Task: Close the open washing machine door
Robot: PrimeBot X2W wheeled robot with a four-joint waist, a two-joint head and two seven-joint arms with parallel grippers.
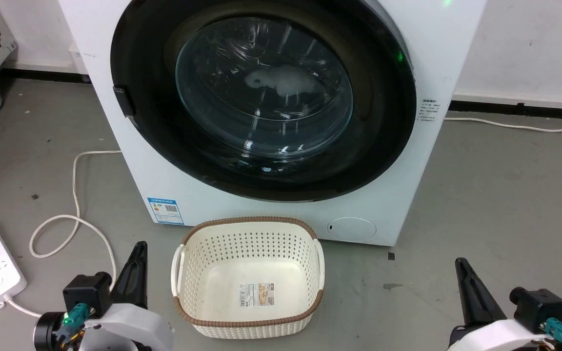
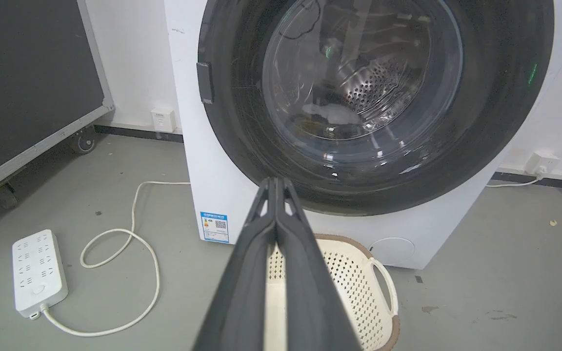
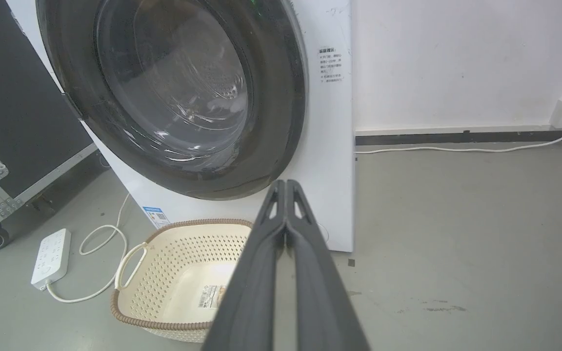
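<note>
Shows white item [image 1: 283, 83] behind closed washing machine door [image 1: 144, 112], label [image 1: 257, 295] in basket [image 1: 249, 222], left gripper [image 2: 276, 181] and right gripper [image 3: 286, 183] each shut.

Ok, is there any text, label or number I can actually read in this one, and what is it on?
No text reads clearly in any view.
On the washing machine, a blue sticker with a square code: too small to read.
Right of the door, a block of small print: blurred, unreadable.
In the basket, a label with a barcode: too small to read.
</note>
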